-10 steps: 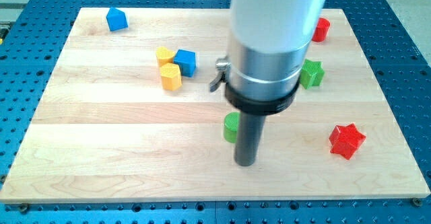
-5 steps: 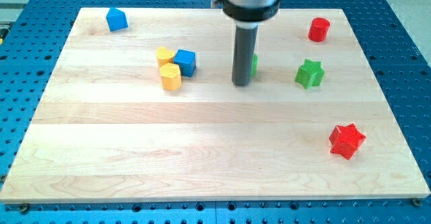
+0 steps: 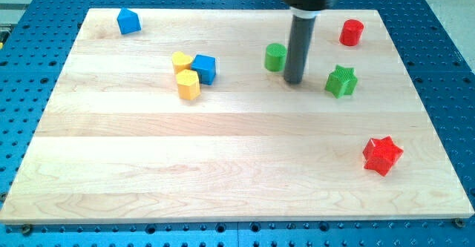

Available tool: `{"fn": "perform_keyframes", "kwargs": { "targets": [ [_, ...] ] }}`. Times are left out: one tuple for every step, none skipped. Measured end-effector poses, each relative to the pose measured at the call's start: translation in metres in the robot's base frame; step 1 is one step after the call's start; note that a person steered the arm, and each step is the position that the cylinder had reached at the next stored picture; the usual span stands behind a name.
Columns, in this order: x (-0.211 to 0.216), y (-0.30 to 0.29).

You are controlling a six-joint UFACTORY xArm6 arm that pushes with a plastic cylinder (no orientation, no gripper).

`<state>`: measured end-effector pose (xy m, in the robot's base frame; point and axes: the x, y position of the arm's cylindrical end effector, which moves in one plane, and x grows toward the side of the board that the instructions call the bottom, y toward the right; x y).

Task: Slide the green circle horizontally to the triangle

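The green circle stands on the wooden board in the upper middle. My tip rests on the board just to the right of the circle and a little below it, close to it; I cannot tell if they touch. The blue triangle sits far off at the board's top left, higher in the view than the circle.
A yellow heart, a blue cube and a yellow hexagon cluster left of the circle. A green star lies right of my tip. A red circle is at the top right, a red star at the lower right.
The green circle went from the board's lower middle up to the upper middle. My tip moved up with it, then crossed to the circle's right side.
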<state>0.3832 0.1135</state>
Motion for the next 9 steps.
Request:
{"fn": "perform_keyframes", "kwargs": {
  "targets": [
    [0.002,0.025],
    [-0.013,0.048],
    [-0.053,0.032],
    [-0.024,-0.005],
    [-0.041,-0.035],
    [-0.060,-0.052],
    [-0.020,-0.052],
    [-0.040,-0.076],
    [-0.093,-0.086]
  ]
}}
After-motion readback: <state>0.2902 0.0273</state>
